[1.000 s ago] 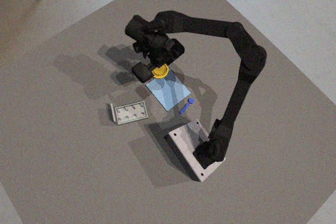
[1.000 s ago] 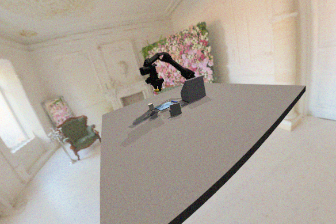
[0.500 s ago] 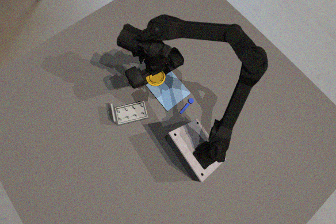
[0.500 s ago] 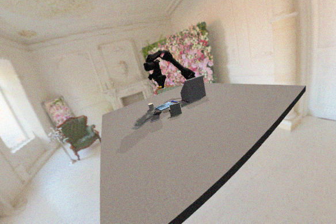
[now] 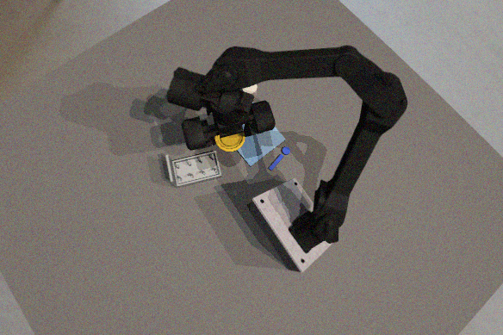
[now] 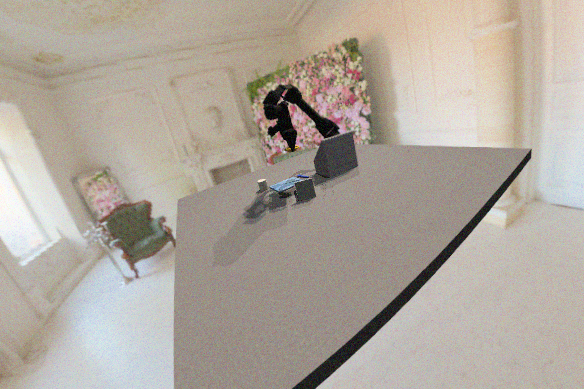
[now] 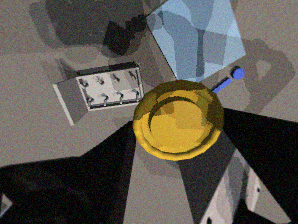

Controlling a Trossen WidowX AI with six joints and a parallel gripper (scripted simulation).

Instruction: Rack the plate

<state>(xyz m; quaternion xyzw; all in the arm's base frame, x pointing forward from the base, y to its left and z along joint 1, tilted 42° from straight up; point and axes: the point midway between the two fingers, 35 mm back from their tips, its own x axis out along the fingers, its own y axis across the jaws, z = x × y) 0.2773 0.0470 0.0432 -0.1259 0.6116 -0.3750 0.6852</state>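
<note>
My gripper (image 5: 230,136) (image 7: 175,119) is shut on the yellow plate (image 5: 229,142) (image 7: 178,119) (image 6: 295,148) and holds it high above the table. In the wrist view the plate fills the middle, face toward the camera, with the dark fingers on both sides. The grey dish rack (image 5: 195,168) (image 7: 102,90) (image 6: 304,189) with its rails stands on the table, down and to the left of the plate. The plate hangs over the edge of a light blue mat (image 5: 262,147) (image 7: 200,35), well clear of the rack.
A blue spoon (image 5: 279,158) (image 7: 228,81) lies beside the mat. A cream cup (image 5: 250,89) (image 6: 262,184) stands behind the arm. The arm's base sits on a grey block (image 5: 276,220) (image 6: 336,155) near the rack.
</note>
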